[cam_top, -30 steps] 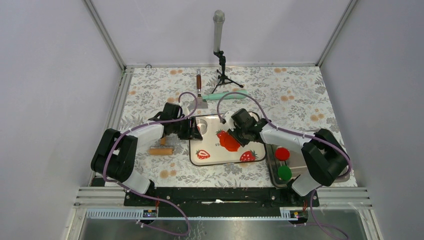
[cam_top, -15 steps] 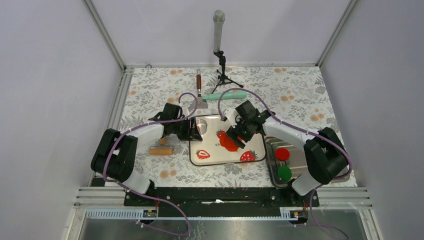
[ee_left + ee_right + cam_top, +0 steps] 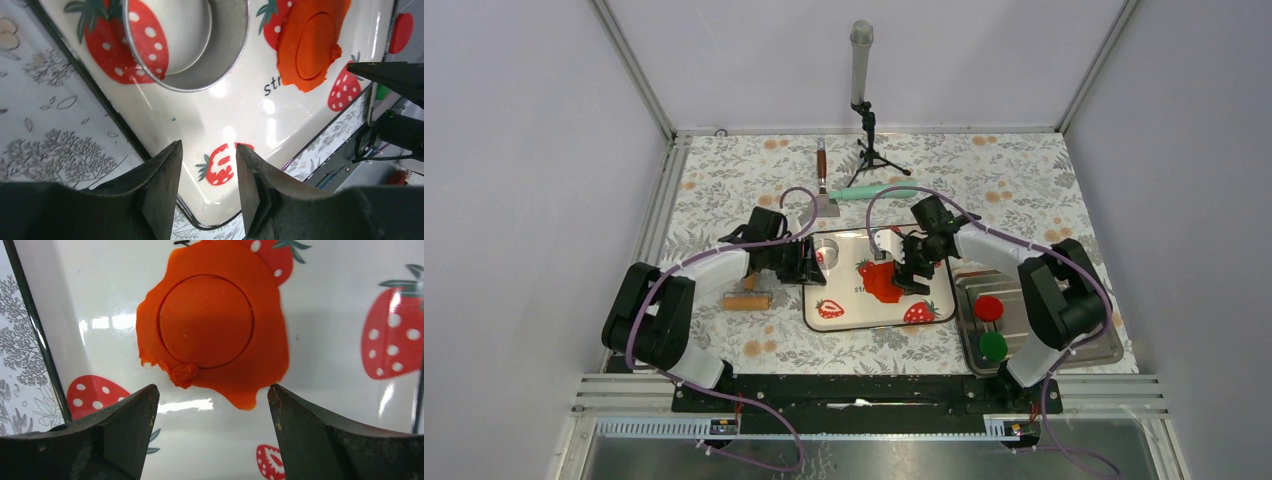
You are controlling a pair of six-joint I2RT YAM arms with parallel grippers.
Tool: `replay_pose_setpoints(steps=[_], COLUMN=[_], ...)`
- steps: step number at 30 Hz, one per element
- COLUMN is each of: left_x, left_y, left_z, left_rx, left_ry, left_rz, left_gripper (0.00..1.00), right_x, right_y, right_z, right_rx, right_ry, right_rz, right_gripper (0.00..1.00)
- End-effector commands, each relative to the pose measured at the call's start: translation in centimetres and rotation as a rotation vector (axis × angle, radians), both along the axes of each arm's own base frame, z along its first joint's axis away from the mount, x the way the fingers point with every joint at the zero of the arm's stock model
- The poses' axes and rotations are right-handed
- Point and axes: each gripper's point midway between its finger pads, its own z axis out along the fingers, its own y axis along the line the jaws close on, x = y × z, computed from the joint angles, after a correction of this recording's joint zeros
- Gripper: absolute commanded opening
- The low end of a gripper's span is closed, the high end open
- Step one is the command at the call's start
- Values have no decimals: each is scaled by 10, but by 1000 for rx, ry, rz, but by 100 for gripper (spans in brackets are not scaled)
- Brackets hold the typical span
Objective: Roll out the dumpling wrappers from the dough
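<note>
Hovering over cut dough, both grippers empty

From my console, the table (image 3: 724,190) fills the top view under a flowered cloth, with both arms reaching in toward its middle. A strawberry board (image 3: 854,312) lies between them, and a metal tray (image 3: 969,325) sits just beside its right edge.

The right gripper (image 3: 211,392) hangs over the right half of the board. Its fingers are spread wide, with nothing between them. The left gripper (image 3: 206,150) is at the board's left edge. Its fingers are a narrow gap apart, and I see nothing pinched there either.

The dough (image 3: 270,355) is a flat, ragged orange-red sheet lying on the board, framed between the right fingers in that wrist view. A clean round cut line marks out the wrapper (image 3: 206,322), which sits flush inside the sheet with scrap around it on every side. The scrap is thin toward the left and broad toward the right and bottom.

The cutter (image 3: 235,55), a metal ring, stands on the board's far-left corner, apart from the dough and ahead of the left fingers.

On the tray I see a red disc (image 3: 989,307) with a green disc (image 3: 993,346) nearer to me, not touching.

Smallest of all, a curled nub (image 3: 184,374) of clay sits on the cut line at the wrapper's lower left.
</note>
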Motion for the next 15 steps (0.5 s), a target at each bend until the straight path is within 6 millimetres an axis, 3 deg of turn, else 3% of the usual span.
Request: replay_pose_setpoints(steps=[1, 9, 15], left_x=[-4, -1, 1], left_y=[15, 16, 17], left_z=[3, -2, -3], left_rx=[75, 90, 100], left_ry=[-14, 11, 17], left_rz=[23, 44, 66], left_gripper=[47, 47, 47], right_x=[0, 7, 24], right_y=[13, 10, 5], right_z=[-7, -20, -28], right_rx=[46, 12, -20], right_ry=[-4, -16, -85], right_rz=[122, 143, 37], right_gripper=[88, 88, 82])
